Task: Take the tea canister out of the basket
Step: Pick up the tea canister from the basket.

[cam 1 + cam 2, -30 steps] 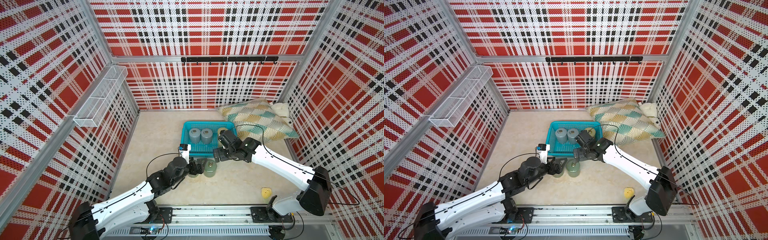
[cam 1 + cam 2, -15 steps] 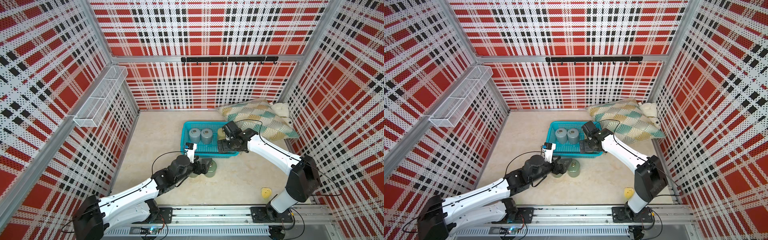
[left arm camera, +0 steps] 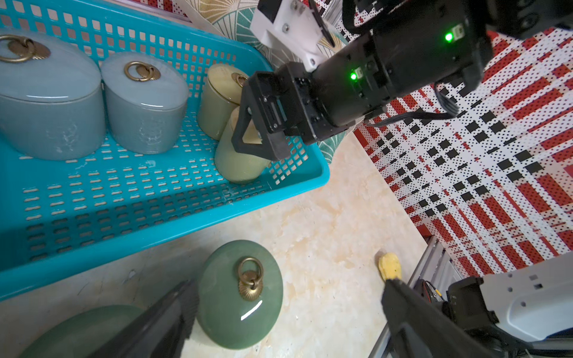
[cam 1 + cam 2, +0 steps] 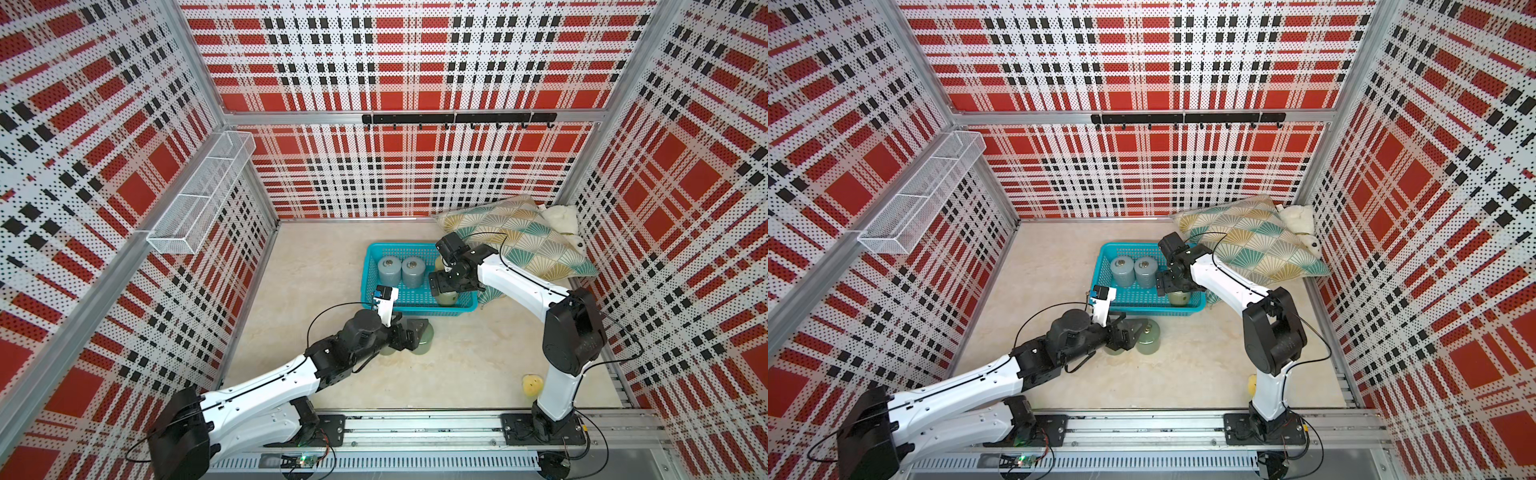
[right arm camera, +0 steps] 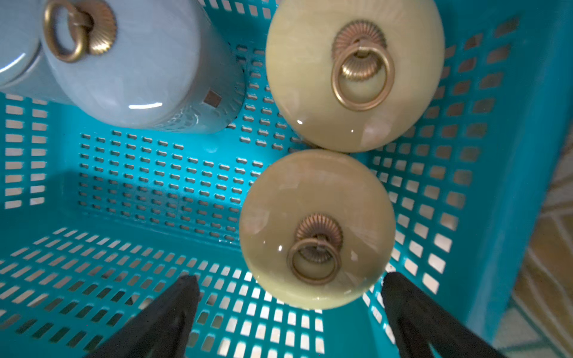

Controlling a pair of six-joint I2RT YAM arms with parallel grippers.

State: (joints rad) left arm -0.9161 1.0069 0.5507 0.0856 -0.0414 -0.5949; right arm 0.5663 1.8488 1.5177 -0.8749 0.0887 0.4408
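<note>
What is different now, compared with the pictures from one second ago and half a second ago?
The right gripper, open, moved from near the green canister on the table back over the basket. It now hangs over the front cream canister. The left gripper, also open, edged a little forward by the green canister. Nothing was gripped or let go. The basket and all canisters stayed in place.
</note>
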